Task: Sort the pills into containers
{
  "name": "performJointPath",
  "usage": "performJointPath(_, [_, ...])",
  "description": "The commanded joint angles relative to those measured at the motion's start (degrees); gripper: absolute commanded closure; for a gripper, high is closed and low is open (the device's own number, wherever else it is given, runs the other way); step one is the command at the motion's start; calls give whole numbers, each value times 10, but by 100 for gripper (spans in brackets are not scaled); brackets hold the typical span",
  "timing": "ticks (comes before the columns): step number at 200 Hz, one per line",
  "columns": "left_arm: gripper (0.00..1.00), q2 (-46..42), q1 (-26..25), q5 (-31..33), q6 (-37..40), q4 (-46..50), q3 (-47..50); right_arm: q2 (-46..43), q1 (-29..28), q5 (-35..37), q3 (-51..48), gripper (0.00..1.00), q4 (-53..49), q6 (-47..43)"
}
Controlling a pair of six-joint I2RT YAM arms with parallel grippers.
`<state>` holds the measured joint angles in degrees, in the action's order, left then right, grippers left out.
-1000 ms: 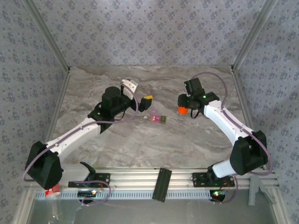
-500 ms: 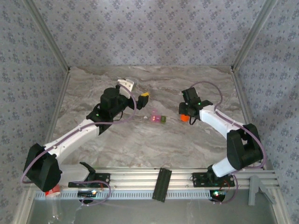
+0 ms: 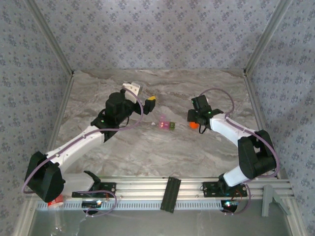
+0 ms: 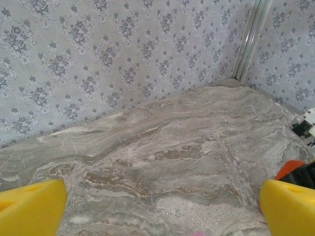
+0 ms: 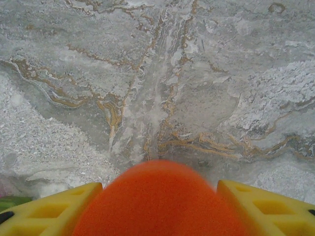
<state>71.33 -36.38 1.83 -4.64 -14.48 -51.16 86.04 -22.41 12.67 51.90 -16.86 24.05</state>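
Right wrist, orange bottle between right jaws, grip unclear, left jaws wide

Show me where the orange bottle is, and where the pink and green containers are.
orange bottle [image 5: 160, 206]: right wrist view, middle of its orange surface.
containers [image 3: 167, 125]: top external view, where the pink and olive-green boxes join.

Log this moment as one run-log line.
left fingers: open, empty | right fingers: around orange bottle, grip unclear | containers: beside bottle, apart from it
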Motion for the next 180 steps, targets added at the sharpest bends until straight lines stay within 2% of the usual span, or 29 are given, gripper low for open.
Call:
performJointPath(1, [0,-10,1,9,-11,-7,3,0,-6,4,-7,30,-8,10])
performJointPath(35, [0,-10,0,15,-12,-5,2,-26,-5,-10,13,19,-44,7])
performJointPath(80, [0,-9,4,56,-11,0,-2,-116,17,-57,97,12,-131,-6])
performJointPath(106, [0,2,23,57,-41,21,-18,-131,24,-117,187,12,-173,-10])
performJointPath(140, [0,29,53,38,-82,74,-59,-93,22,-201,276,12,-228,2])
performJointPath(159, [0,47,66,14,-93,104,-87,-69,13,-246,289,15,-235,14])
performJointPath(180, [0,71,71,-9,-88,135,-123,-47,-9,-260,281,18,-224,21])
